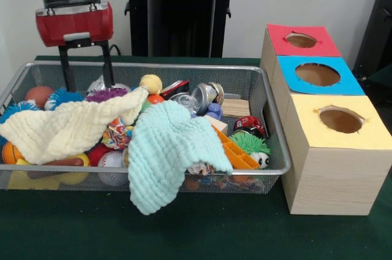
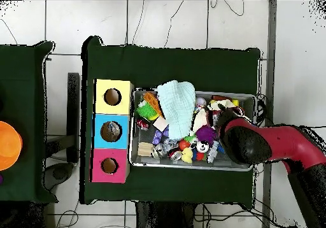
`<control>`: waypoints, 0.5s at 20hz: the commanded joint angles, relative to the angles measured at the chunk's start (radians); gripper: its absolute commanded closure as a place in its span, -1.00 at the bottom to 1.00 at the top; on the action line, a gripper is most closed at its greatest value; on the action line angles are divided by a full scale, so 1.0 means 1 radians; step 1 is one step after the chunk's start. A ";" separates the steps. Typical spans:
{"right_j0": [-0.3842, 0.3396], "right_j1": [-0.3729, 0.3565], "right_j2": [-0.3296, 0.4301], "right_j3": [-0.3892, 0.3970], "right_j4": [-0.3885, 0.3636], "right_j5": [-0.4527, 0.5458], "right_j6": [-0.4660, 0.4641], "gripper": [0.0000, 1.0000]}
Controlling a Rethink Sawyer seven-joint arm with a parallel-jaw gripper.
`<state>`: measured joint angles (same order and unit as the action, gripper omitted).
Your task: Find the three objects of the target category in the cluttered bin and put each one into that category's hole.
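Note:
The wire mesh bin (image 1: 184, 65) is full of toys and cloths; it also shows in the overhead view (image 2: 191, 167). My gripper (image 1: 90, 84) hangs over the bin's far left end. Its two black fingers (image 1: 66, 67) stand apart, open, with their tips still above the rim. A pale crinkly see-through scrap (image 1: 98, 82), perhaps a crushed clear bottle, shows between the tips; I cannot tell if they touch it. No blue-and-white label shows. Crushed silver cans (image 1: 205, 95) lie at the far middle. In the overhead view the red arm (image 2: 255, 142) hides the gripper.
A cream cloth (image 1: 67, 128) and a mint cloth (image 1: 165, 149) cover much of the clutter; the mint one hangs over the near rim. Three wooden boxes with holes stand beside the bin: red top (image 1: 301, 40), blue top (image 1: 318, 75), yellow top (image 1: 340, 119).

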<state>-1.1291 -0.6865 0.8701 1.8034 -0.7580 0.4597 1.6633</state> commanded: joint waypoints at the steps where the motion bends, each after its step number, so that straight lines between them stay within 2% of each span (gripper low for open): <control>1: 0.008 0.008 0.007 -0.099 -0.115 0.069 -0.292 -1.00; 6: 0.052 0.050 -0.099 -0.127 -0.248 0.031 -0.208 -1.00; 10: 0.060 0.101 -0.159 -0.132 -0.318 0.023 -0.176 -1.00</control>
<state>-1.0947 -0.6645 0.8240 1.7378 -0.9210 0.4597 1.6633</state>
